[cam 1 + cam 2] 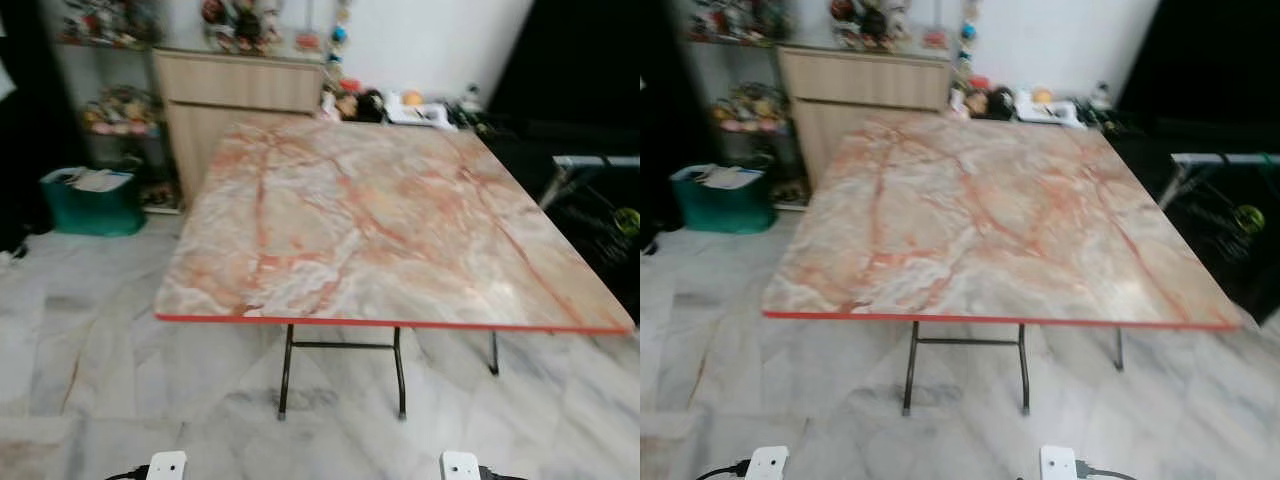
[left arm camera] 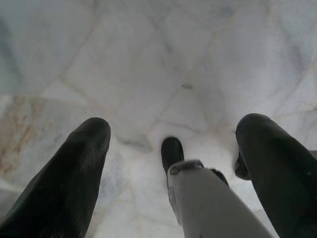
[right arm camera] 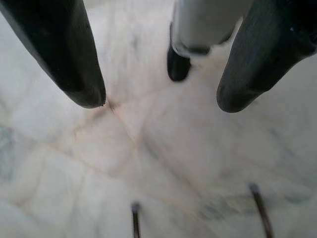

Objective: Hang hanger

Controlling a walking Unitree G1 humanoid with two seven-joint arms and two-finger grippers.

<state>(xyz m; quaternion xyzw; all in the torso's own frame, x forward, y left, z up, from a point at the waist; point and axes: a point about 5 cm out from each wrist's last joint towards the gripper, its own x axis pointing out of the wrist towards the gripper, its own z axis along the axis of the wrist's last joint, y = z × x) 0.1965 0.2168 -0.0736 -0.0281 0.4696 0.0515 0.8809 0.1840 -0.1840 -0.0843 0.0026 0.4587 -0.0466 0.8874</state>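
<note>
Both arms hang low over the pale marble floor point(image 2: 148, 74), the left end effector point(image 2: 173, 144) and right end effector point(image 3: 161, 101) each released, fingers spread on nothing. Ahead stands a marble-patterned worktop point(image 1: 380, 220) on dark folding legs. Beyond it sit a wooden cabinet point(image 1: 240, 95) and a teal bin point(image 1: 90, 205). The hanger cannot be made out.

One table point(image 1: 390, 230) is standing on the floor, one cabinet point(image 1: 240, 100) and one green bin point(image 1: 90, 205) are sitting behind it, and two grippers are hanging: left point(image 2: 171, 144), right point(image 3: 158, 99).
</note>
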